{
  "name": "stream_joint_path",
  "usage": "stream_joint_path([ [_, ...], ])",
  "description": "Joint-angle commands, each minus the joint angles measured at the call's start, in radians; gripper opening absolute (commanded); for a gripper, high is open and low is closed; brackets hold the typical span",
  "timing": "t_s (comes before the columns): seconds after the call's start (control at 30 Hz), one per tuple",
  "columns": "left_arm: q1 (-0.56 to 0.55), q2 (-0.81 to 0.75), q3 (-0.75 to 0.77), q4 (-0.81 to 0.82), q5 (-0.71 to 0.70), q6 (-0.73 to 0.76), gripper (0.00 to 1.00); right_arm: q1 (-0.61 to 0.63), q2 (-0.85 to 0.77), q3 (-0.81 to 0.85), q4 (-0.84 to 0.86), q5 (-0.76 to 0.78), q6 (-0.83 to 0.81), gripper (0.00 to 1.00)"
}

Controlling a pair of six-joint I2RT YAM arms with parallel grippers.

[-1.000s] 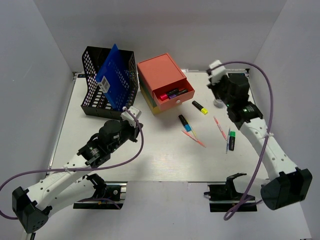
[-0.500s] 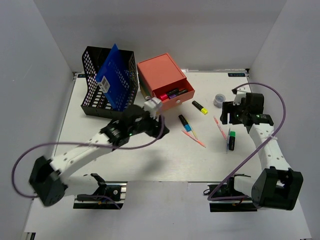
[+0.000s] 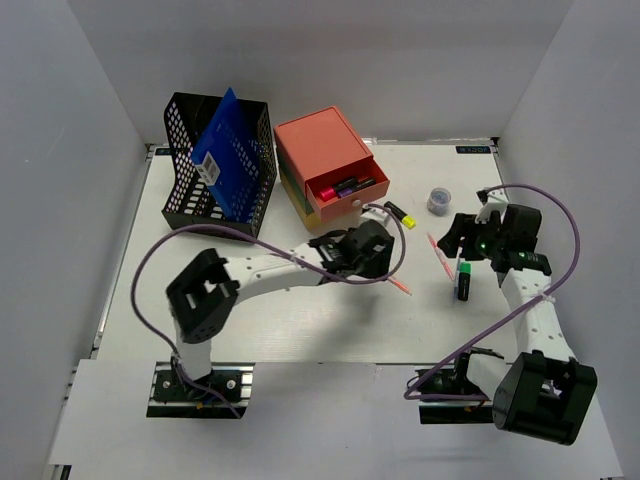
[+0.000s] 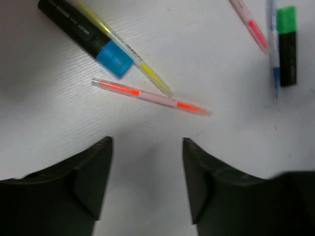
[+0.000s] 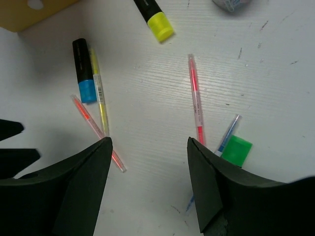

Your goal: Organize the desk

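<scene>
Across the desk [image 3: 300, 320], a wide white tabletop beneath both arms, the trouble gathers in the middle; at far left a black mesh file holder [image 3: 190, 205] with a blue folder [image 3: 232, 150] stands beside the coral-topped drawer box [image 3: 318, 150], its drawer open and holding markers; next, the left gripper [image 4: 146, 147] hovers with jaws spread and empty above a pink pen [image 4: 150, 97], while a yellow pen [image 4: 135, 59] and a blue-capped highlighter [image 4: 86, 34] lie just beside it; a loose pinch here would likely catch two barrels at once, or send the thin pen skidding flat across the smooth top; further right, a yellow-capped highlighter [image 5: 156, 19], a second pink pen [image 5: 195, 98], a blue pen [image 5: 227, 133] and a green-capped highlighter [image 5: 236, 150] lie under the right gripper [image 5: 147, 145], its jaws likewise wide apart and gripping nothing; the blue pen rests against the green cap, so lifting one may drag the other; both arms crowd the same scatter, and reaching inward together risks a clash of wrists; a small clear tub [image 3: 438, 200] near the right arm could be knocked off.
</scene>
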Motion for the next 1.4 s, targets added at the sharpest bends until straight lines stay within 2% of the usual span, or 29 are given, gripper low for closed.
stream_joint_path([
  [0.0, -0.042, 0.078, 0.085, -0.041, -0.249, -0.131, 0.63, -0.022, -0.039, -0.026, 0.105, -0.091, 0.046, 0.68],
  [0.1, -0.051, 0.184, 0.164, -0.067, -0.337, -0.178, 0.54, -0.039, -0.101, -0.04, 0.111, -0.111, 0.046, 0.67],
  [0.27, -0.06, 0.304, 0.292, -0.131, -0.446, -0.216, 0.51, -0.051, -0.178, -0.064, 0.115, -0.129, 0.045, 0.66],
  [0.57, -0.06, 0.404, 0.407, -0.157, -0.546, -0.217, 0.53, -0.054, -0.217, -0.069, 0.108, -0.142, 0.045, 0.66],
  [0.8, -0.042, 0.46, 0.488, -0.206, -0.541, -0.206, 0.59, -0.068, -0.218, -0.071, 0.109, -0.143, 0.069, 0.66],
  [1.37, -0.023, 0.522, 0.513, -0.216, -0.59, -0.192, 0.6, -0.085, -0.215, -0.071, 0.106, -0.165, 0.079, 0.66],
])
